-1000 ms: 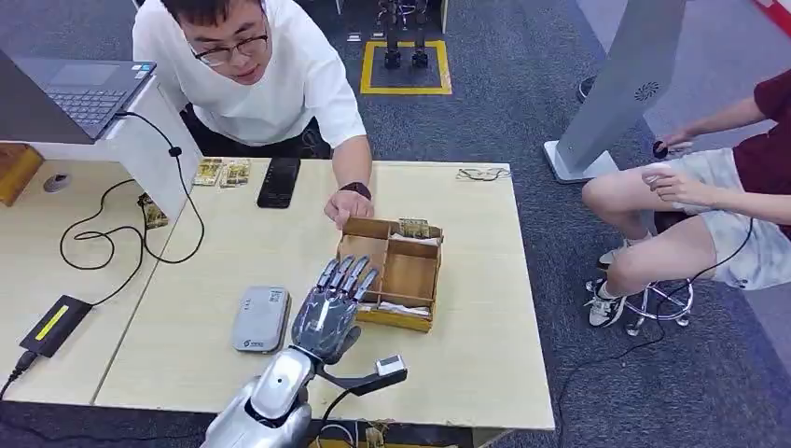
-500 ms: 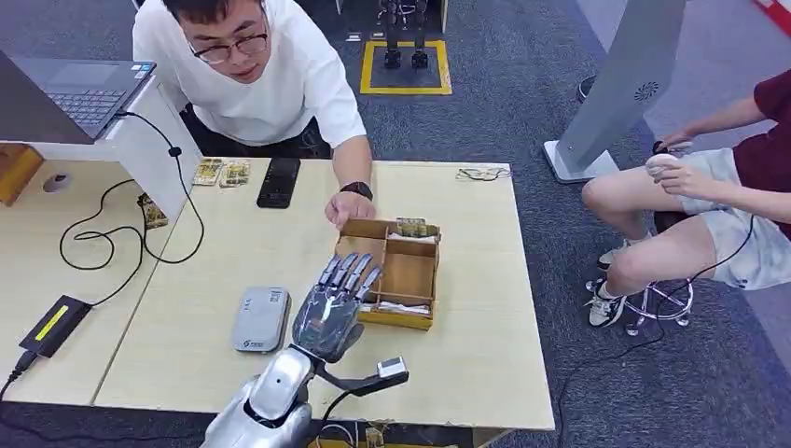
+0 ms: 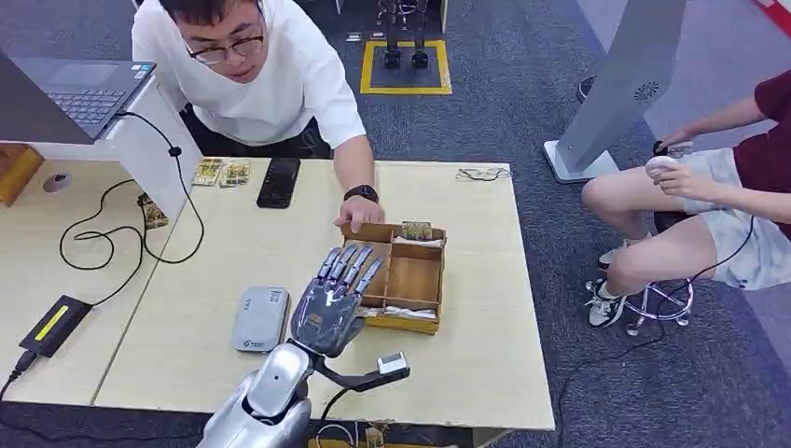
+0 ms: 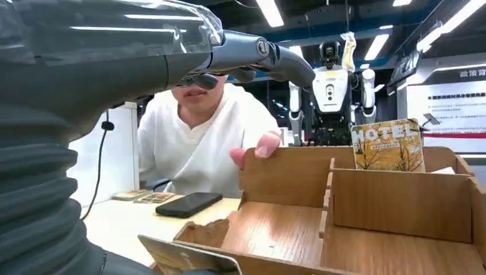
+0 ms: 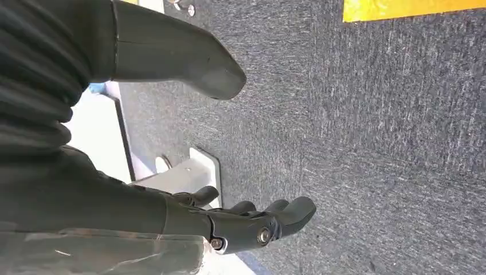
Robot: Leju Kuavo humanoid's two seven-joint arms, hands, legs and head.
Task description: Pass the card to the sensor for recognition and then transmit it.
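Observation:
A wooden box (image 3: 416, 278) with several compartments stands on the table to the right of centre. A yellow HOTEL card (image 3: 416, 230) (image 4: 388, 145) stands upright in its far right compartment, and white cards lie in the right-hand compartments. My left hand (image 3: 332, 301) hovers over the box's left side with fingers stretched out and apart, holding nothing. In the left wrist view a card edge (image 4: 192, 260) shows at the box's near wall below the hand. A grey sensor (image 3: 261, 318) lies left of my hand. My right hand (image 5: 252, 220) hangs over the carpet, open and empty.
A person in white leans over the far table edge with a hand (image 3: 359, 213) on the box's far left corner. A black phone (image 3: 279, 181), small cards (image 3: 222, 173), a laptop (image 3: 79, 93) and a cabled adapter (image 3: 54, 324) lie to the left. Another person (image 3: 718, 201) sits at right.
My left hand has reached slightly farther over the box. The person's hand has come down onto the box's far rim, and the box has shifted a little to the right.

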